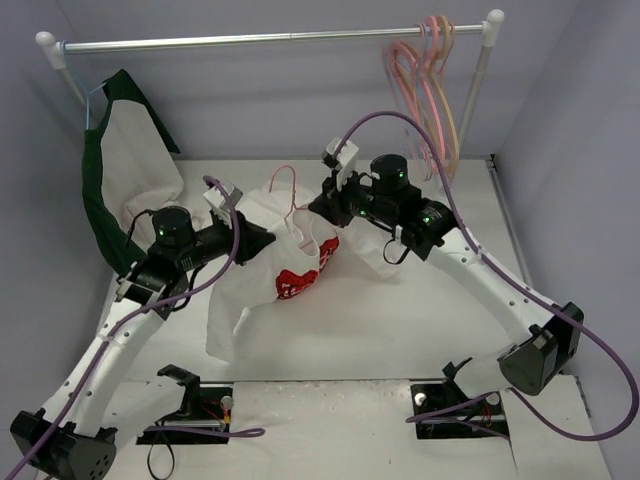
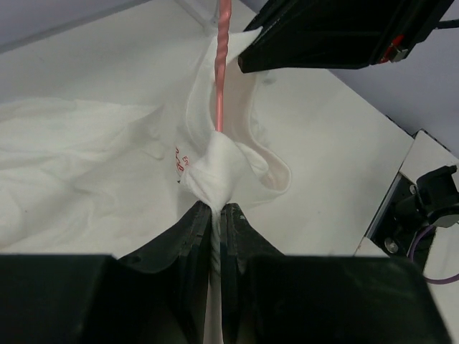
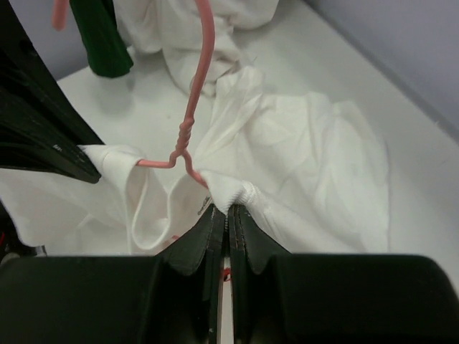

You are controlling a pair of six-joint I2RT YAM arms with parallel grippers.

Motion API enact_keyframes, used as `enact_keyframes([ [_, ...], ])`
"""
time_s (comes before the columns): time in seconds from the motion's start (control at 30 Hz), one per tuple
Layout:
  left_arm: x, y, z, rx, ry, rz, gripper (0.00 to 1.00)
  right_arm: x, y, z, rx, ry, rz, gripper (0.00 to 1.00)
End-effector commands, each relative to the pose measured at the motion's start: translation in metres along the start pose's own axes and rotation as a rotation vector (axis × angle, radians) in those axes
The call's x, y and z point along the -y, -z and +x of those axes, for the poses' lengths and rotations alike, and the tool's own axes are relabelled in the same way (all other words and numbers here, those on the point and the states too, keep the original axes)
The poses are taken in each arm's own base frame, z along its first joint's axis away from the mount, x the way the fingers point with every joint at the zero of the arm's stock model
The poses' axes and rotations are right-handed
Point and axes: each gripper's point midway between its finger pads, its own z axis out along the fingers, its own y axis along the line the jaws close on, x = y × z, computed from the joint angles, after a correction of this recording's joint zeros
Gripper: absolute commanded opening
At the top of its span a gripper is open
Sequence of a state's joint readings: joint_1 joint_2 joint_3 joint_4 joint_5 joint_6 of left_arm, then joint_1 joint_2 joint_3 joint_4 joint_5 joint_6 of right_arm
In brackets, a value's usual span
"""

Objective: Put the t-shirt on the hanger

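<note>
Your right gripper [image 3: 228, 211] has its jaws pressed together on a ribbed edge of the t-shirt [image 3: 301, 158], just below the twisted neck of the hanger [image 3: 193, 100], whose wire rises to a hook at the top. The left gripper [image 3: 86, 166] meets the cloth at left. Dark green cloth [image 3: 100, 36] lies behind it.

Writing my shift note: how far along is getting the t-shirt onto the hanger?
Done: the hanger sits in the t-shirt neck, hook out. In hand: the left hand and right hand each pinch collar cloth. Left: seating the shoulders; hanger arms are hidden.
</note>
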State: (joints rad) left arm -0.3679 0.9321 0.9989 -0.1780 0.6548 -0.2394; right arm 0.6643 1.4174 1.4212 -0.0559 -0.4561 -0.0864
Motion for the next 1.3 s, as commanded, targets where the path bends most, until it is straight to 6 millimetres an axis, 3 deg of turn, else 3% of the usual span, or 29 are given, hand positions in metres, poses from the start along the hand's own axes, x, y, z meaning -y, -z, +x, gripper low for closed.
enact_keyframes([
  [0.0, 0.016, 0.013, -0.053, 0.267, -0.094, 0.023, 0.0, -0.023, -0.005, -0.018, 0.097, 0.022, -0.083, 0.0],
  [0.17, 0.011, 0.015, -0.031, 0.272, -0.091, 0.009, 0.0, -0.028, -0.01, 0.016, 0.035, -0.008, -0.096, 0.04],
  [0.3, 0.014, 0.016, -0.02, 0.287, -0.096, 0.034, 0.0, -0.025, -0.012, 0.04, -0.044, 0.006, -0.093, 0.23],
  [0.37, 0.013, 0.016, -0.01, 0.28, -0.09, 0.038, 0.0, -0.023, -0.012, 0.047, -0.085, 0.034, -0.104, 0.3],
  [0.4, 0.013, 0.016, -0.007, 0.282, -0.092, 0.041, 0.0, -0.018, -0.008, 0.043, -0.097, 0.038, -0.094, 0.38],
  [0.5, 0.012, 0.017, 0.001, 0.281, -0.077, 0.041, 0.0, -0.01, -0.002, 0.036, -0.117, 0.061, -0.105, 0.46],
  [0.53, 0.012, 0.017, 0.002, 0.281, -0.074, 0.04, 0.0, 0.0, 0.004, 0.02, -0.091, 0.076, -0.083, 0.47],
  [0.6, 0.012, 0.019, 0.003, 0.287, -0.077, 0.035, 0.0, 0.009, 0.013, 0.01, -0.079, 0.113, -0.082, 0.5],
  [0.63, 0.013, 0.02, 0.002, 0.289, -0.081, 0.037, 0.0, 0.023, 0.022, 0.0, -0.058, 0.129, -0.058, 0.5],
  [0.7, 0.015, 0.022, 0.0, 0.289, -0.093, 0.038, 0.0, 0.028, 0.032, -0.003, -0.042, 0.158, -0.103, 0.51],
  [0.77, 0.016, 0.024, -0.001, 0.28, -0.1, 0.038, 0.0, 0.041, 0.041, -0.002, -0.055, 0.23, -0.105, 0.51],
  [0.9, 0.021, 0.028, -0.009, 0.283, -0.118, 0.049, 0.0, 0.039, 0.039, 0.008, -0.108, 0.328, -0.197, 0.52],
  [1.27, 0.034, 0.03, -0.02, 0.263, -0.134, 0.097, 0.0, 0.053, 0.008, 0.044, -0.166, 0.444, -0.281, 0.55],
])
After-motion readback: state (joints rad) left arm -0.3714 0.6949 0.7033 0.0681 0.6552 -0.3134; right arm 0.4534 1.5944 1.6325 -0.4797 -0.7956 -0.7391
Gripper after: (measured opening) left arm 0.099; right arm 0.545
